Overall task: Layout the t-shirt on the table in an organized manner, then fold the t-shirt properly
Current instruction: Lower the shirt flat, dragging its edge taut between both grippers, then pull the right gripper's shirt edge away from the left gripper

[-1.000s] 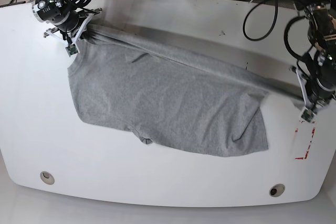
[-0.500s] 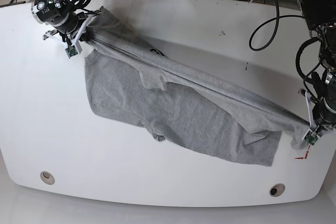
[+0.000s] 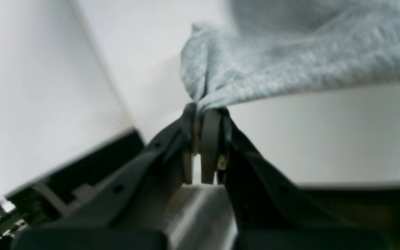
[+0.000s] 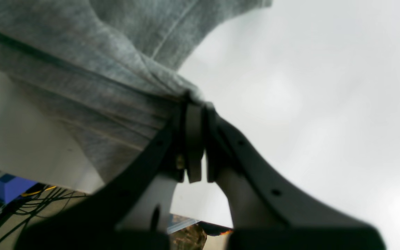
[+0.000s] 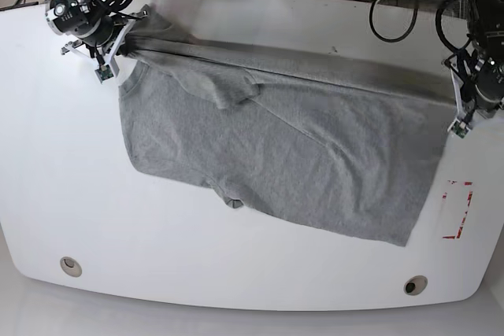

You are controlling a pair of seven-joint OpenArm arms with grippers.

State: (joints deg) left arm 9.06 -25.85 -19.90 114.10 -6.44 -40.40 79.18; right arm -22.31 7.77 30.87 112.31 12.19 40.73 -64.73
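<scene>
I see left gripper [image 3: 203, 114] clamped on grey t-shirt [image 5: 276, 155] at 3 o'clock, right gripper [image 4: 194, 104] clamped at 10 o'clock, cloth taut over table [image 5: 236, 273].

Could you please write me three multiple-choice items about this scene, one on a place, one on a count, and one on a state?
1. Where is the red tape rectangle?
A. beside the right gripper
B. by the t-shirt's corner on the left gripper's side
C. under a grommet hole

2. How many grommet holes show in the table?
A. one
B. two
C. four

3. What is the left gripper doing?
A. open above the table
B. shut on the t-shirt
C. out of view

Key: 1 B, the tape lies at that edge; 2 B, one near each front corner; 3 B, the wrist view shows cloth pinched.
</scene>
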